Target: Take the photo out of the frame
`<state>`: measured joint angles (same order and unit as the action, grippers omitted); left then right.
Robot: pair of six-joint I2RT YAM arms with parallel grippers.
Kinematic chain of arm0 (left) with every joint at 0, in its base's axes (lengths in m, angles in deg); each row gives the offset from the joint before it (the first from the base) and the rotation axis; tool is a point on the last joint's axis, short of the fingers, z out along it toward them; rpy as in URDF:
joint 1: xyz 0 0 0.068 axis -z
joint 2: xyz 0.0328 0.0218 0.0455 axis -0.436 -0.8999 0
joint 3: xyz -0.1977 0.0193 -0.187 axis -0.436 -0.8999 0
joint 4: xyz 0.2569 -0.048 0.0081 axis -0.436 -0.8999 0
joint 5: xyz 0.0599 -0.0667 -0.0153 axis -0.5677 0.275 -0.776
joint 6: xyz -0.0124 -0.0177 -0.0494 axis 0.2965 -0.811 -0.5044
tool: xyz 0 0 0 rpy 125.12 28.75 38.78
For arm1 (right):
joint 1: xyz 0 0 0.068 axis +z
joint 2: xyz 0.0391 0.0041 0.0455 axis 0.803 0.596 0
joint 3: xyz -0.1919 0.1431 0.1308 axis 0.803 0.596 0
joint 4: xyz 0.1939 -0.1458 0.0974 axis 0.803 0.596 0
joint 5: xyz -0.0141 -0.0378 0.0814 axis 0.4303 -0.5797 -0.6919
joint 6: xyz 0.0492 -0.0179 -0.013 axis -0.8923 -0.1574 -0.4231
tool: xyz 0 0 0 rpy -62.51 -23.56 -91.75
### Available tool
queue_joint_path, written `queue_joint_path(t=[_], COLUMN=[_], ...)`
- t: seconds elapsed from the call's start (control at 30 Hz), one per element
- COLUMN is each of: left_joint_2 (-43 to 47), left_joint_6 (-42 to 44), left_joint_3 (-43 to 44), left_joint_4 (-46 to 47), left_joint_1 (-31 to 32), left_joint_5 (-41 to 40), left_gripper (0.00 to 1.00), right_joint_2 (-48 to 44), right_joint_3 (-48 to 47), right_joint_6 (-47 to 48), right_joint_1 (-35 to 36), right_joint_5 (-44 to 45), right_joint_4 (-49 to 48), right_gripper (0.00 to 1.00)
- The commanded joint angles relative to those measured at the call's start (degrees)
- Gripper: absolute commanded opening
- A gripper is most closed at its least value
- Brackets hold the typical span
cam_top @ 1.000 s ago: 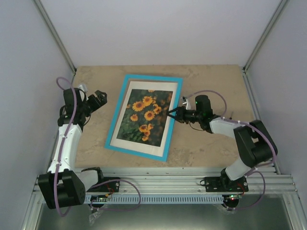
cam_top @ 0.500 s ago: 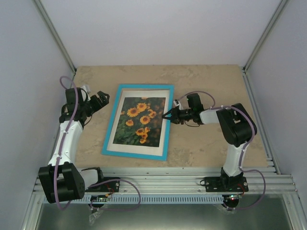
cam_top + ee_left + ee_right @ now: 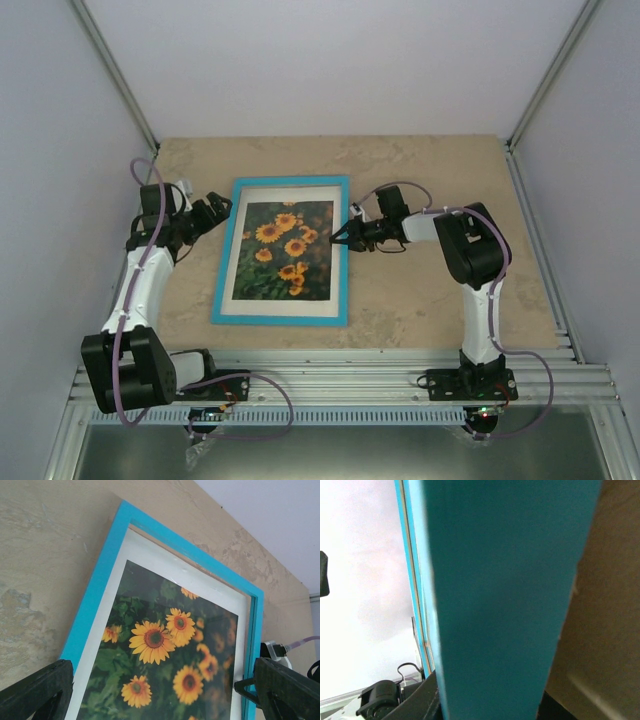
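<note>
The frame [image 3: 222, 270], with its turquoise border, lies face up on the table left of centre. Inside it, behind a white mat, is the photo [image 3: 283, 250] of orange-yellow flowers on dark leaves. My right gripper [image 3: 345, 237] is shut on the frame's right edge; in the right wrist view the turquoise frame [image 3: 495, 580] fills the space between the fingers of the right gripper [image 3: 485, 705]. My left gripper [image 3: 218, 208] hovers open at the frame's upper left side. In the left wrist view the left gripper [image 3: 160, 680] spans the photo [image 3: 165, 660] and the frame [image 3: 100, 580].
The beige marbled table [image 3: 430, 290] is enclosed by white walls on three sides, with aluminium posts in the back corners. A metal rail [image 3: 340, 375] carrying both arm bases runs along the near edge.
The frame has swung and slid left, and now sits square to the table. My right gripper moved left with it, the arm folding in. The left gripper shifted slightly toward the frame.
</note>
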<state>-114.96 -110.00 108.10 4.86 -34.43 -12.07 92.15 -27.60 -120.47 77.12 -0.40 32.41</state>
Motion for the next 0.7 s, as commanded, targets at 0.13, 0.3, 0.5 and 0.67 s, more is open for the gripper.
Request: queue_joint_path(t=[0.13,0.3,0.5,0.67], left_joint_2=[-0.53,-0.88,-0.9,-1.03], left_joint_6=[1.12,1.34,1.4,1.59], left_joint_3=[-0.38,-0.29,-0.29,-0.31], left_joint_4=[-0.57,-0.77,-0.87,-1.03], left_joint_1=[-0.38,-0.39,-0.38,-0.39], left_joint_5=[1.88,2.14,2.05,1.99], left_gripper=[1.0,1.0,1.0,1.0], right_joint_2=[2.7,0.91,-1.28,-3.39], right_joint_3=[-3.57,-3.13,-4.75,-4.15], right_joint_6=[11.36,11.48,13.26,14.6], right_joint_1=[2.38,2.47,2.4,2.33], right_joint_5=[8.19,11.13,17.33,21.86], right_joint_4=[6.35,7.39,12.55,15.67], right_gripper=[0.06,0.23,0.43,0.51])
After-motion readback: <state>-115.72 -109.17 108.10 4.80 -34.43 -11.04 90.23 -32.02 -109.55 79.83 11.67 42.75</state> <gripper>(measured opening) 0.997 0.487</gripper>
